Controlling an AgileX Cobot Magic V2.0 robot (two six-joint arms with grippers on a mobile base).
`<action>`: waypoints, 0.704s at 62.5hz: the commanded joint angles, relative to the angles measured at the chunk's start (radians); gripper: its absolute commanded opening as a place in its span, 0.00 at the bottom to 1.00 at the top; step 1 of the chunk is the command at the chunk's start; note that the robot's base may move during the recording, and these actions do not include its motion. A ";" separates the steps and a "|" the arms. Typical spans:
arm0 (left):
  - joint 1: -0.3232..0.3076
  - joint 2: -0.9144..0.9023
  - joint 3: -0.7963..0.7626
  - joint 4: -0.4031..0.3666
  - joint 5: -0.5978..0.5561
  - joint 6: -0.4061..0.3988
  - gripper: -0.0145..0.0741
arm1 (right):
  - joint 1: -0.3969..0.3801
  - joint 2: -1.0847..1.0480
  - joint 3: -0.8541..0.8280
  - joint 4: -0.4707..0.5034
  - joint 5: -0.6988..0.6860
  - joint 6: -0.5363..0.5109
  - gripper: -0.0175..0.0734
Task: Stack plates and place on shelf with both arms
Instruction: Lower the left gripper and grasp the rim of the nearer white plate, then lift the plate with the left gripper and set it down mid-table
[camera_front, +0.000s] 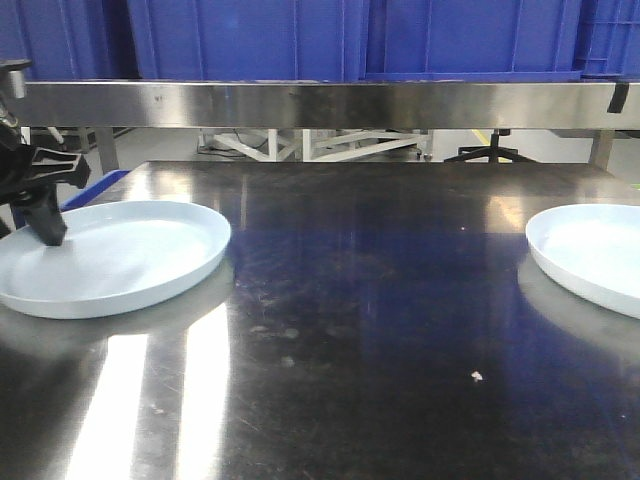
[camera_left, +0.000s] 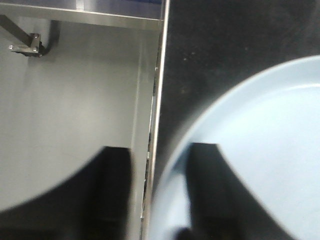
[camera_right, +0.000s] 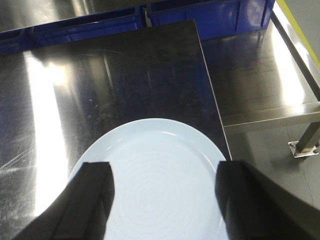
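The left plate (camera_front: 110, 255) lies at the left end of the steel bench (camera_front: 380, 330) and the right plate (camera_front: 595, 255) at its right end, well apart. The left gripper (camera_left: 161, 148) has its fingers spread astride the left plate's rim (one over the plate, one beyond the bench edge). The right gripper (camera_right: 165, 165) hangs above the right plate, fingers wide apart, grasping nothing.

L plate (camera_front: 120, 260), R plate (camera_front: 590, 255) — on table (camera_front: 380, 300).

Scratched steel table (camera_front: 380, 300); blue crates (camera_front: 250, 40) above steel shelf rail (camera_front: 330, 103); small white speck (camera_front: 477, 376) on table.
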 joint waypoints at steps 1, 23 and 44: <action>0.001 -0.023 -0.013 0.014 0.011 -0.003 0.27 | -0.001 -0.007 -0.038 -0.011 -0.059 -0.008 0.79; -0.026 -0.111 -0.072 -0.046 0.085 -0.003 0.27 | -0.001 -0.007 -0.038 -0.011 -0.058 -0.008 0.79; -0.178 -0.218 -0.190 -0.061 0.096 -0.003 0.27 | -0.001 -0.007 -0.038 -0.011 -0.033 -0.008 0.79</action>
